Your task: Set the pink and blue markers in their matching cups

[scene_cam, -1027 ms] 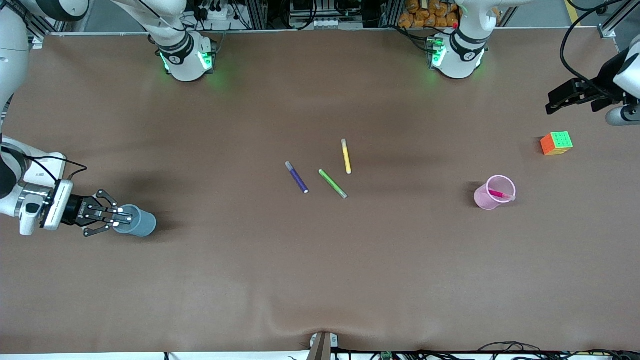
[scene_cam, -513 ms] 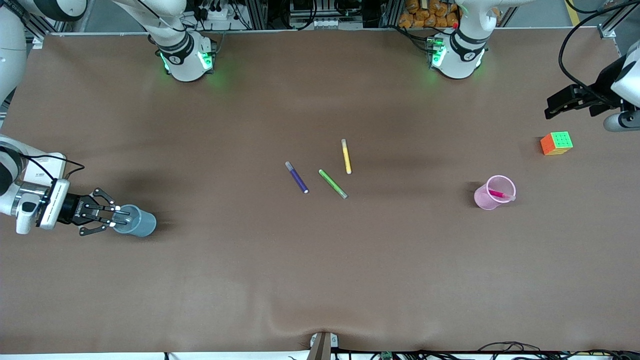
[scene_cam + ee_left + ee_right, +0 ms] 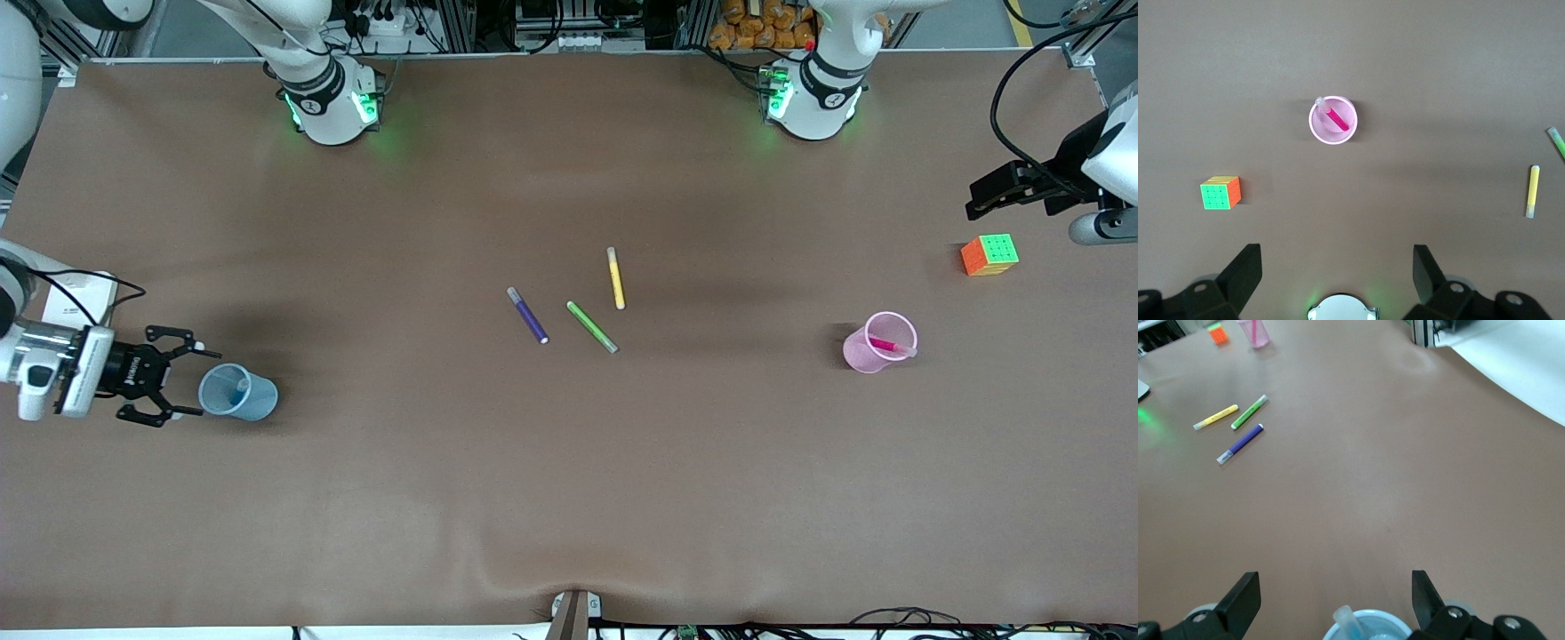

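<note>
The pale blue cup (image 3: 237, 392) stands upright near the right arm's end of the table, and the blue marker (image 3: 241, 386) leans inside it. My right gripper (image 3: 178, 380) is open just beside this cup, on the side toward the table's end, with nothing between its fingers. In the right wrist view the blue cup (image 3: 1368, 628) and the blue marker's pale tip (image 3: 1347, 620) sit below the open right gripper (image 3: 1335, 583). The pink cup (image 3: 878, 342) holds the pink marker (image 3: 889, 345). My left gripper (image 3: 971, 203) waits open, high over the table's left-arm end, looking down on the pink cup (image 3: 1333, 121).
A purple pen (image 3: 528, 315), a green pen (image 3: 591, 326) and a yellow pen (image 3: 615, 277) lie loose mid-table. A colour cube (image 3: 989, 254) sits farther from the front camera than the pink cup, toward the left arm's end.
My right gripper has opened, let go of the blue marker inside the blue cup and drawn back from the cup toward the table's end. The left gripper drifted slightly.
</note>
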`<state>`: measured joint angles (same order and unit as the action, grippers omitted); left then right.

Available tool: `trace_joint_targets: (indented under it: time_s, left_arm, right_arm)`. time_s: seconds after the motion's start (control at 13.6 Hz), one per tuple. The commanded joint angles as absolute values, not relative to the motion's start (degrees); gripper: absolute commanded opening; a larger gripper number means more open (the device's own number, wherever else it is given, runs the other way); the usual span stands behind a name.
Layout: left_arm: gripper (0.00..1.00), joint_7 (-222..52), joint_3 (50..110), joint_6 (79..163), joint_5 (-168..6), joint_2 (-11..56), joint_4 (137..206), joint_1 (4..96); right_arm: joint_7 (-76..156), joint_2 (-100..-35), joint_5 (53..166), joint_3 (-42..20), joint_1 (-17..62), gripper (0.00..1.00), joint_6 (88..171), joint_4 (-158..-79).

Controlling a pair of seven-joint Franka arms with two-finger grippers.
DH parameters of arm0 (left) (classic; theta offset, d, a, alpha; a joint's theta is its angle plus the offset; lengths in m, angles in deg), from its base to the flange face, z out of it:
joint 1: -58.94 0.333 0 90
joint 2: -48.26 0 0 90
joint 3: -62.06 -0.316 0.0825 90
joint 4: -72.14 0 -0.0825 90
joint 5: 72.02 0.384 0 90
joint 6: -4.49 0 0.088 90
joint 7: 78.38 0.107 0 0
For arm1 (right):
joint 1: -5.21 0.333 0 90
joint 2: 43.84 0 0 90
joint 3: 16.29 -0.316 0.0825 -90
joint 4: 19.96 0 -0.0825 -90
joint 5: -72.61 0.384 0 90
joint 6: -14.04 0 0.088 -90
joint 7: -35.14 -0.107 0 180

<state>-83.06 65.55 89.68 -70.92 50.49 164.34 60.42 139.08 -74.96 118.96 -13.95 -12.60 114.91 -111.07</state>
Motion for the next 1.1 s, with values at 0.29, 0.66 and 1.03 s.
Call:
trace_joint_targets:
  time_s: [0.29,0.66,1.03]
  left_arm:
    - [1.00,-82.1,65.1,89.7,-71.3,51.9,163.7,60.3]
    - [1.00,-82.0,65.1,89.6,-71.2,51.8,164.2,60.3]
    - [1.00,-82.0,65.0,89.7,-70.8,50.7,162.8,60.4]
  right_arm:
    - [121.4,-66.6,110.6,-14.3,-8.8,1.00,113.8,-111.0]
    - [110.2,-61.2,104.6,-13.8,-4.6,1.00,113.7,-111.6]
    - [100.8,-57.6,100.0,-5.8,5.2,1.00,112.4,-111.9]
